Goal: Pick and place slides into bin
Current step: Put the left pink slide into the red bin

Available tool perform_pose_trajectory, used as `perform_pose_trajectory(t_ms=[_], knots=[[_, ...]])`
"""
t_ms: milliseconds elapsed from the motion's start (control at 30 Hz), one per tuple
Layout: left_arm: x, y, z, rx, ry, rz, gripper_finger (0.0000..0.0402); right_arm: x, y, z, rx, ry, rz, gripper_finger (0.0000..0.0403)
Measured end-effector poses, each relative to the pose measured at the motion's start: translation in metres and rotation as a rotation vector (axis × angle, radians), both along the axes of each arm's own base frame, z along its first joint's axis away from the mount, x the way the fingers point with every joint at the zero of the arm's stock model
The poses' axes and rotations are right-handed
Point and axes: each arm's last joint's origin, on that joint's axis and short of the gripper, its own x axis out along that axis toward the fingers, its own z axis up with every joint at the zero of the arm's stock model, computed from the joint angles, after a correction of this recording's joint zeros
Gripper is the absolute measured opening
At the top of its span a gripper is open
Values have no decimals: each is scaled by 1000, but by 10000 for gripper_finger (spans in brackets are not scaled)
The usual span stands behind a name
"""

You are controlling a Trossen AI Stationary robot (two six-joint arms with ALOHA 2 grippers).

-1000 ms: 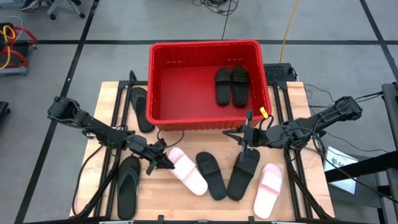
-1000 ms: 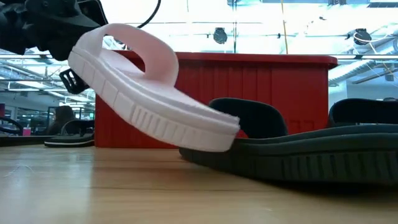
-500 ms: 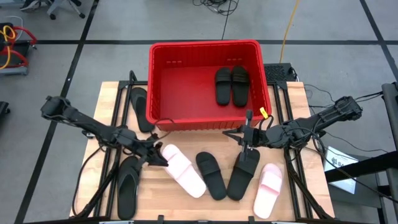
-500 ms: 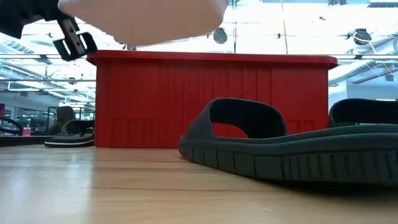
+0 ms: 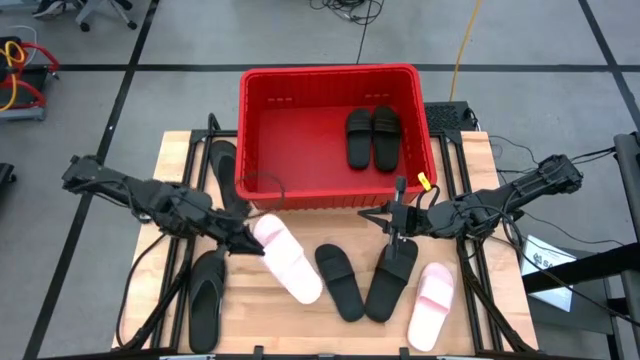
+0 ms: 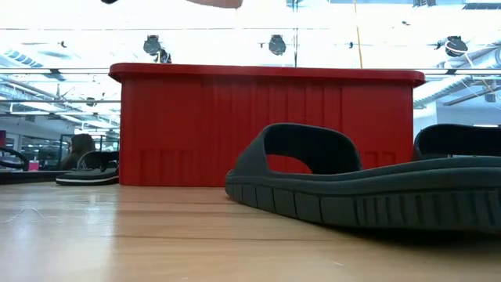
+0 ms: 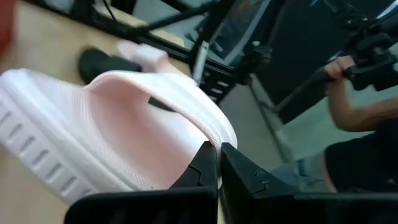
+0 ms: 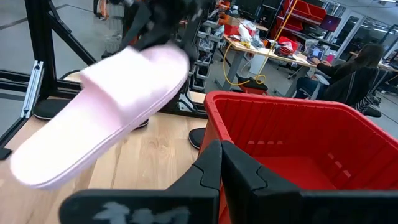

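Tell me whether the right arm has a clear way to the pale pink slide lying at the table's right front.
Probably yes. The right claw hangs shut and empty near that pale pink slide, with nothing on top of it; only a black slide lies beside it.

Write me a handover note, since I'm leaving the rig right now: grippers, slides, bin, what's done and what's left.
Left gripper: shut on the pale pink slide, lifted off the table beside the red bin.
Right gripper: shut, empty, over a black slide.
Done: two black slides lie in the bin.
Left: the held pink slide, the second pink slide, two black slides in front of the bin, two black ones at the table's left.
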Motion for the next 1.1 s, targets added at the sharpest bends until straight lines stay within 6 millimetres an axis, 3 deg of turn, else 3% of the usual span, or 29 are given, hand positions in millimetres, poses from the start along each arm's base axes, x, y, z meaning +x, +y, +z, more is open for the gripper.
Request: perform_pose_trajectory(t_ms=[300,567,767,933,1100], knots=[[-23,31,77,256,-99,126,0,0,0,0,-21,5,4,0],[-48,64,124,521,-185,314,0,0,0,0,-46,10,9,0],[-50,86,133,667,-137,408,0,0,0,0,-47,10,10,0],[-29,111,128,732,-49,365,0,0,0,0,-49,9,-2,0],[-5,145,110,728,97,273,0,0,-1,0,-57,9,-17,0]])
